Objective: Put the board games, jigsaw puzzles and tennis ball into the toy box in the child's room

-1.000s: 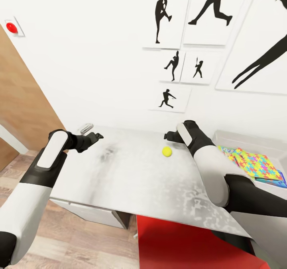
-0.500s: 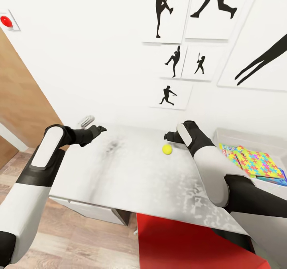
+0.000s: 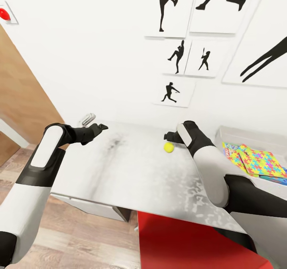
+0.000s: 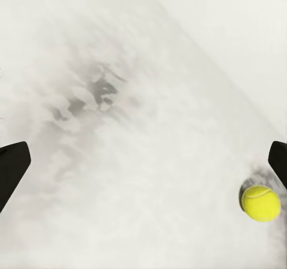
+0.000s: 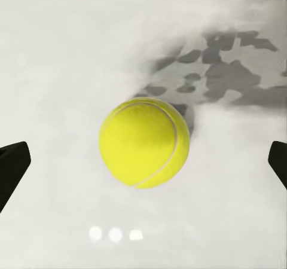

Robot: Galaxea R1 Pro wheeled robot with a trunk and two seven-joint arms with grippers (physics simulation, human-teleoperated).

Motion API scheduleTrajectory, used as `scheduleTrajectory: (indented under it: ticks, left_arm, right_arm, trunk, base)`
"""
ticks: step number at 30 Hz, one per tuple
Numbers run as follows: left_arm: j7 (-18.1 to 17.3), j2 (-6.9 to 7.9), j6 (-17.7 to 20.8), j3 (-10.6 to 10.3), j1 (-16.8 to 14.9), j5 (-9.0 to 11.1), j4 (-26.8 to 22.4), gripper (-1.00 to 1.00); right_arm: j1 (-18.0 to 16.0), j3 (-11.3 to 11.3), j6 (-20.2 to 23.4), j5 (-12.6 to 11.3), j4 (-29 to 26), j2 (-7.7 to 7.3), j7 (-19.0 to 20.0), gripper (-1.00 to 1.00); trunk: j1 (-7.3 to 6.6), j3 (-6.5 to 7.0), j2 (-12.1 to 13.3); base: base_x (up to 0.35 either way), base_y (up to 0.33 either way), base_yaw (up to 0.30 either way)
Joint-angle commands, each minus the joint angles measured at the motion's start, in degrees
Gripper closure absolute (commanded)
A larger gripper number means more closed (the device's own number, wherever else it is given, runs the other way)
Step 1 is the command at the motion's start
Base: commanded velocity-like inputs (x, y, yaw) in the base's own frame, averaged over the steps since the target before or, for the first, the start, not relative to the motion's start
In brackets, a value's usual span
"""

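- Head view: tennis ball (image 3: 169, 148) sits loose on the light-grey table (image 3: 131, 169), not yet in the toy box (image 3: 255, 135) at about 3 o'clock from it.
- Toy box already holds a bright jigsaw puzzle (image 3: 261, 160) on top, with edges of other flat items under it; exact count cannot be told.
- Right gripper (image 3: 172, 135) hovers just above the ball at its 12 o'clock; right wrist view shows the fingers spread wide either side of the ball (image 5: 144, 142), nothing held.
- Left gripper (image 3: 100, 127) hangs over the table's 9 o'clock end, well apart from the ball; claw apart, empty.
- Judgement: ball pickup is the step in hand; the ball looks like the last item on this part of the table.
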Motion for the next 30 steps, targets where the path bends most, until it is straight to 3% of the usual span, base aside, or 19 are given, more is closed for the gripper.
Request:
scheduleTrajectory:
  ticks: [1,11,21,30]
  left_arm:
    - [0.58,0.04,-0.04,-0.12,-0.06,0.54,-0.07,-1.00]
    - [0.55,0.03,-0.04,-0.27,-0.05,0.48,-0.10,-1.00]
    - [0.51,0.01,-0.04,-0.36,-0.05,0.41,-0.08,-1.00]
    - [0.50,-0.02,-0.04,-0.42,-0.05,0.40,-0.01,-1.00]
  right_arm:
    - [-0.06,-0.18,0.11,-0.62,-0.07,0.04,-0.53,-1.00]
    - [-0.16,0.03,0.08,-0.60,-0.07,0.04,-0.53,-1.00]
    - [-0.22,3.65,-0.09,-0.64,-0.16,0.01,-0.48,-1.00]
    - [-0.42,5.22,-0.18,-0.69,-0.78,-0.42,-0.45,-1.00]
  trunk:
    - [0.03,-0.20,-0.11]
    - [0.03,-1.11,-0.11]
    - [0.03,-2.03,-0.11]
    - [0.03,-2.79,-0.11]
  base:
    - [0.000,0.000,0.067]
    - [0.000,0.000,0.070]
    - [0.000,0.000,0.071]
    - [0.000,0.000,0.064]
